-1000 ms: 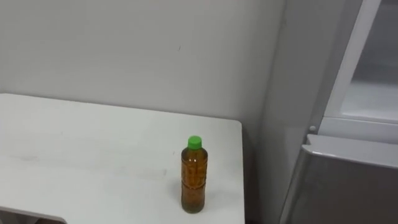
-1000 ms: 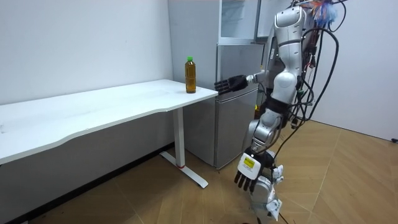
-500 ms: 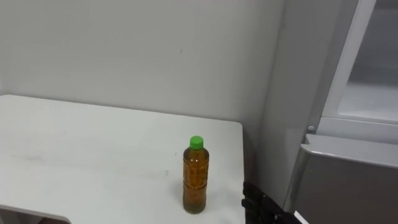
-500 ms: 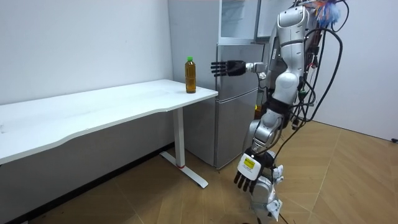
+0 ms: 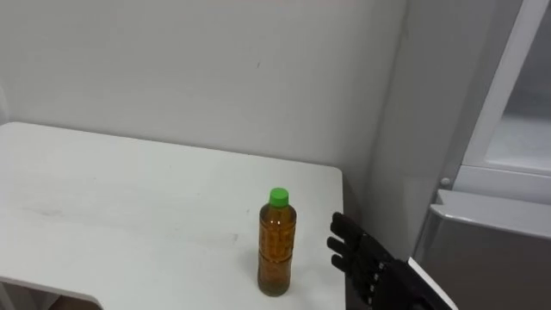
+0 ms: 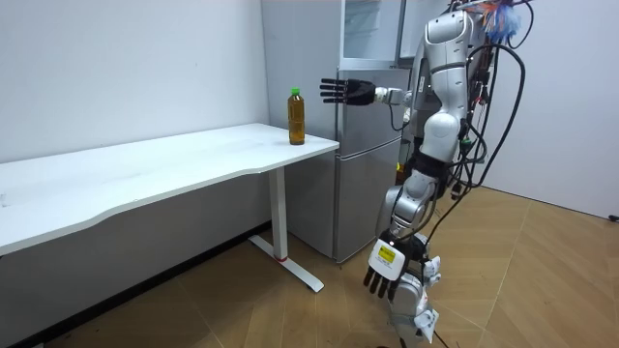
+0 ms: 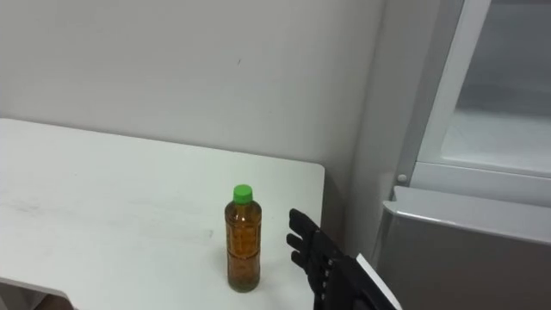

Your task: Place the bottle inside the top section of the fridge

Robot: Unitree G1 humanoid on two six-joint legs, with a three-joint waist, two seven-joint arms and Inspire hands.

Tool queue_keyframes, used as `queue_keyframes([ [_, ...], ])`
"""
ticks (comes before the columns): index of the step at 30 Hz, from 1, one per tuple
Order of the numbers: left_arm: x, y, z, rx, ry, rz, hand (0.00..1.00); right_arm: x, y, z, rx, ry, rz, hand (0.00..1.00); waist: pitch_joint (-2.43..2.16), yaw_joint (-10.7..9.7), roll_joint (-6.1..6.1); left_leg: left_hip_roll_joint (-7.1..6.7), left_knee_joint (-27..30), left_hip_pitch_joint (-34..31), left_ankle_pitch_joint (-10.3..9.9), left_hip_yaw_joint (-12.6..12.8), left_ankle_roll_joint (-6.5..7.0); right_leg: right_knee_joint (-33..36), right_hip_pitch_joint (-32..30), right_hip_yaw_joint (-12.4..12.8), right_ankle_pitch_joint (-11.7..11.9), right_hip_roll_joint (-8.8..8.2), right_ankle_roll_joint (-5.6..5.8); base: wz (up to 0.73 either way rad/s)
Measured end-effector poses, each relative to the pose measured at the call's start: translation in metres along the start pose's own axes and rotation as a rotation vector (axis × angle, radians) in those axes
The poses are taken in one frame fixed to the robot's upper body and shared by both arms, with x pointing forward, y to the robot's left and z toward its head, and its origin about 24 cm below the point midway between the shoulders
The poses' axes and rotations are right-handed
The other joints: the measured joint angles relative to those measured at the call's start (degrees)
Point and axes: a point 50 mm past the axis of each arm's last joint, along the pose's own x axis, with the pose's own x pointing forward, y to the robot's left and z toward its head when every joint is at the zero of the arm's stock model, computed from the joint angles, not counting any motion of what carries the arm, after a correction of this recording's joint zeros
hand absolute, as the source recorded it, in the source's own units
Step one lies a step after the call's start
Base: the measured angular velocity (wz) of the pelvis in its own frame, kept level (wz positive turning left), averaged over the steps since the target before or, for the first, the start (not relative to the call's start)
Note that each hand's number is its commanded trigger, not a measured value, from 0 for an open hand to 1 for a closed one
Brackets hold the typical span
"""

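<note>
Scanning from nine o'clock, we note the white table [image 5: 129, 215]. The bottle [image 5: 276, 245] stands upright near its right edge. At the bottle's three o'clock, apart, the right hand [image 5: 362, 258] hovers with fingers straight and released. The fridge [image 5: 508, 172] stands beyond (left hand [image 6: 385, 271] hangs relaxed).

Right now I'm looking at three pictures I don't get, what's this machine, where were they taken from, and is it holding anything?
It's a two-legged robot standing by a fridge and a white table. Two pictures come from cameras in its head, looking down; the third from a camera across the room. One bottle, green-capped, stands upright near the table's corner. The right hand is held out beside it, open, not touching. The left hand hangs open by its leg. Nothing is held.
</note>
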Motion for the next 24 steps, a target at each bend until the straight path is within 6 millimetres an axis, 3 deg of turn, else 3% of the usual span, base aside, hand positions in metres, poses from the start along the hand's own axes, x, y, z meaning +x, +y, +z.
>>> queue_keyframes([
  [6,0.0004,0.0004,0.0023,0.001,-0.006,0.002,0.0,0.0023,-0.0017,0.0018,-0.003,-0.009,-0.036,0.0,0.06,1.1,0.09,0.03,0.01,0.01,0.0,-0.04,0.0,-0.05,0.08,-0.12,0.05,-0.02,-0.01,0.0],
  [18,0.0004,0.0006,0.0023,0.001,-0.006,0.003,0.0,0.0043,0.001,-0.0008,0.014,-0.003,-0.074,0.0,0.28,1.38,0.21,0.05,-0.16,-0.33,0.0,-0.53,-0.01,-0.06,0.09,-1.1,0.3,-0.16,-0.03,0.02],
  [24,0.0002,0.0004,0.0026,0.003,-0.015,0.003,0.0,0.01,0.0014,-0.0023,0.018,-0.001,-0.071,0.0,0.79,1.46,0.05,0.02,-0.03,-0.34,0.0,-0.87,0.0,-0.09,0.29,-1.31,0.3,-0.22,-0.03,0.02],
])
